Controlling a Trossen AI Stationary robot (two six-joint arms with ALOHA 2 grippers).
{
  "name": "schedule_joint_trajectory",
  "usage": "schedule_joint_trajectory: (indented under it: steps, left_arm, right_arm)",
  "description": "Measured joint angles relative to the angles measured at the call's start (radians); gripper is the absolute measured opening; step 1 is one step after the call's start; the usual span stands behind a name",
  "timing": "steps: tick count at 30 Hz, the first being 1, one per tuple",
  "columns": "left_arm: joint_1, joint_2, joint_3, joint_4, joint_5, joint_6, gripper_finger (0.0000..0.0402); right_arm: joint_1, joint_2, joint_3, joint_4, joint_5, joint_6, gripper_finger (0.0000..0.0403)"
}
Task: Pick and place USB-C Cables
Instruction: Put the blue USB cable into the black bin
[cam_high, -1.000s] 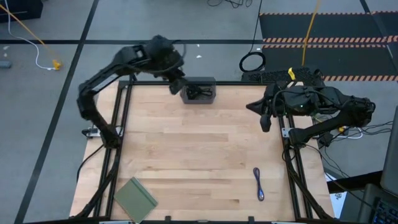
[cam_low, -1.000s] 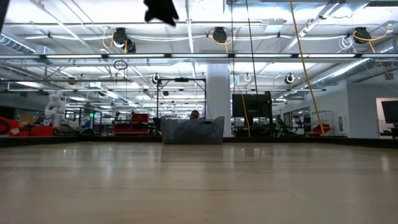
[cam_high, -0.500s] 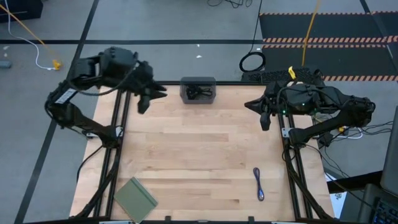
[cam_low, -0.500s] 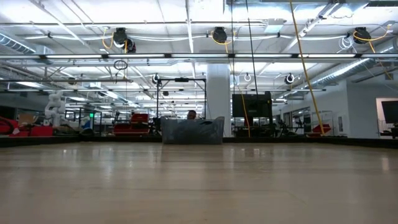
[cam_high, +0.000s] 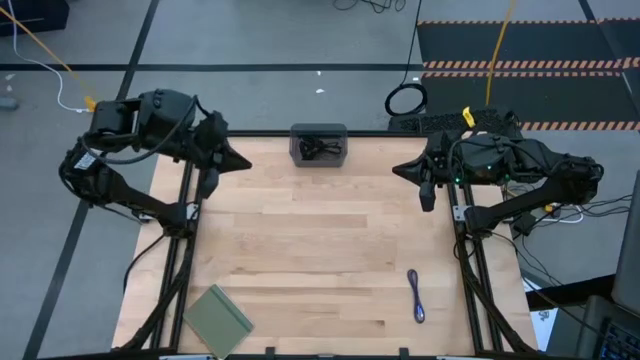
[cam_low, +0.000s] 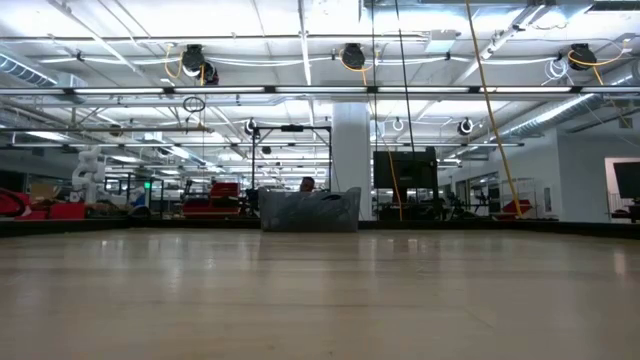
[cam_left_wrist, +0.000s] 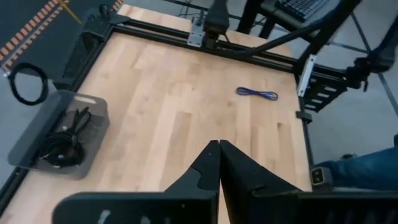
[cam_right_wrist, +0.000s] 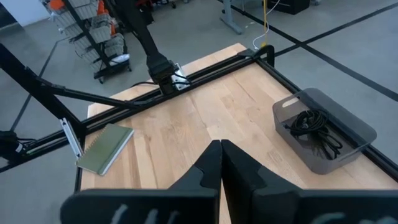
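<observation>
left pincer (cam_high: 238, 165) closed, empty, left of the tray (cam_high: 318, 131). two black cables (cam_high: 319, 150) lie in the tray. purple cable (cam_high: 416, 296) on the desk (cam_high: 310, 250), well below-right of the tray, long axis running away from it. light, limp; pinch mid-fold. right pincer (cam_high: 400, 169) closed, empty, right of the tray.

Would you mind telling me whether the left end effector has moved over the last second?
Yes. In the high view the left end effector, shut, has pulled away from the grey tray toward the table's left edge.
</observation>
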Motion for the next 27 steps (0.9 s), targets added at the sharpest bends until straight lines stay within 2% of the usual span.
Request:
schedule_joint_trajectory:
  steps: [5, 10, 14, 17, 27]
  left_arm:
    - [-0.051, 0.007, 0.000, 0.000, -0.032, 0.011, 0.0004]
    - [-0.081, 0.005, -0.001, 0.000, -0.058, 0.009, 0.0012]
    - [-0.090, 0.006, -0.001, -0.002, -0.059, 0.011, 0.0005]
    - [-0.098, 0.006, -0.001, -0.026, -0.060, 0.011, 0.0006]
    - [-0.098, -0.028, -0.001, -0.080, -0.060, -0.011, 0.0006]
  right_arm:
    - [0.000, 0.000, 0.000, 0.000, 0.000, 0.014, 0.0000]
    - [0.000, 0.000, 0.000, -0.001, -0.027, 0.105, 0.0000]
    - [0.000, 0.000, 0.000, -0.007, -0.031, 0.205, 0.0000]
    - [0.003, 0.000, 0.000, -0.025, -0.077, 0.247, 0.0000]
    - [0.099, 0.000, -0.023, -0.098, -0.077, 0.432, 0.0000]
